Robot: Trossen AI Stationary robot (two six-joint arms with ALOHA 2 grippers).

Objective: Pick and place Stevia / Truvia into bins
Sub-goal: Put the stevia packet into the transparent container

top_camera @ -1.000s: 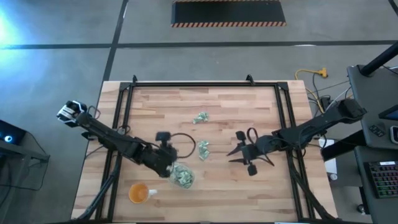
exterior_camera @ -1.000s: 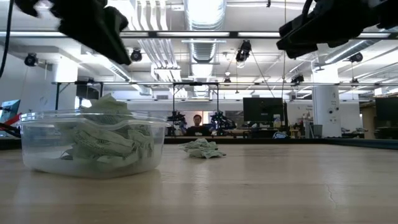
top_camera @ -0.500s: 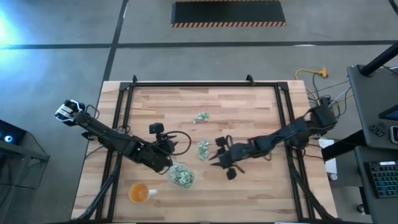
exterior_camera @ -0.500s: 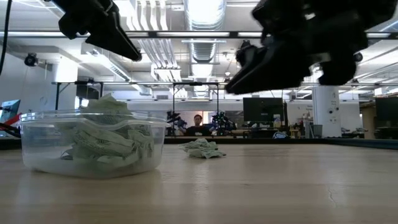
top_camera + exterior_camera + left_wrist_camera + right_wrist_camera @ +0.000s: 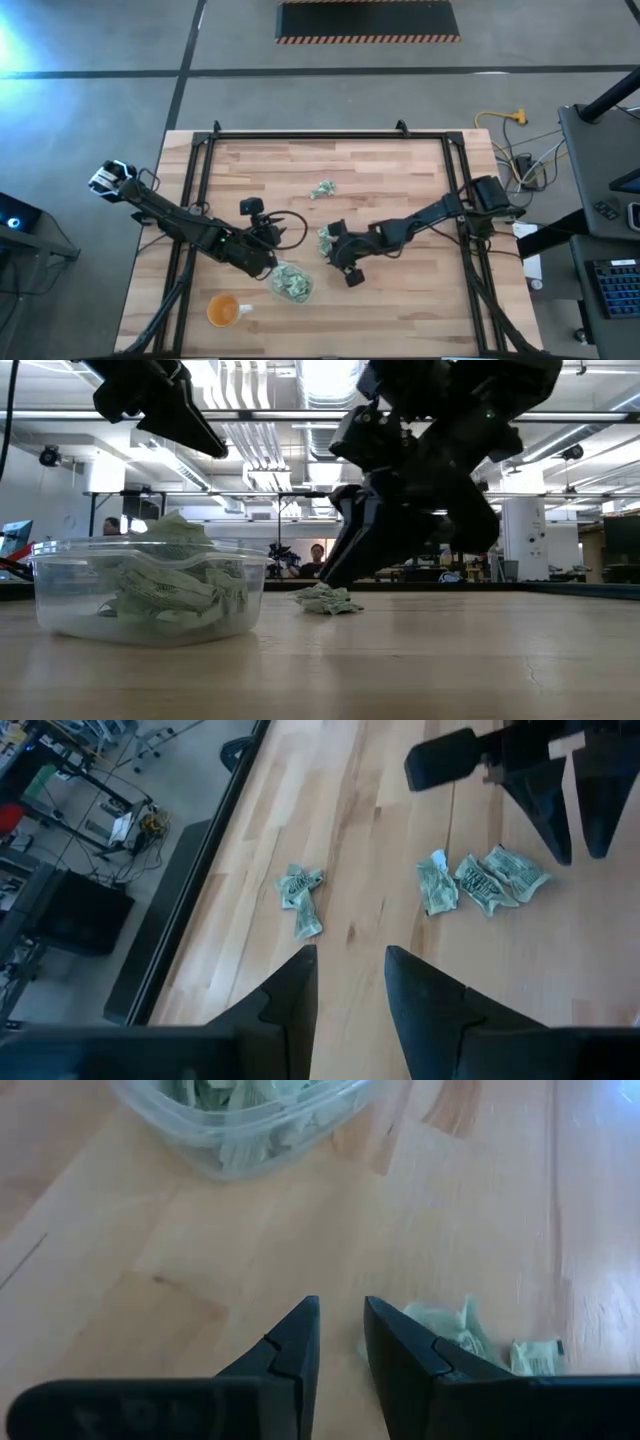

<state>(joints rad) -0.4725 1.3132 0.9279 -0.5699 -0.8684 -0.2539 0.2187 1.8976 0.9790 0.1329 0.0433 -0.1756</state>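
**Right hand comes down by the packets**

The right hand (image 5: 335, 243) hangs low over the wooden worktop (image 5: 400, 180), just beside the near clump of crinkly green-and-white Stevia packets (image 5: 325, 236). Its two dark fingers (image 5: 300, 1342) are close together with a small gap and hold nothing. The clump lies a little to one side of the fingertips, so I think the hand must shift over it. More packets (image 5: 322, 189) lie farther off. The clear plastic bin (image 5: 291, 283) with soft corners is already heaped with packets. The left hand (image 5: 268, 250) waits above the bin, a narrow gap between its fingers, empty. An orange cup (image 5: 222, 310) sits nearby.
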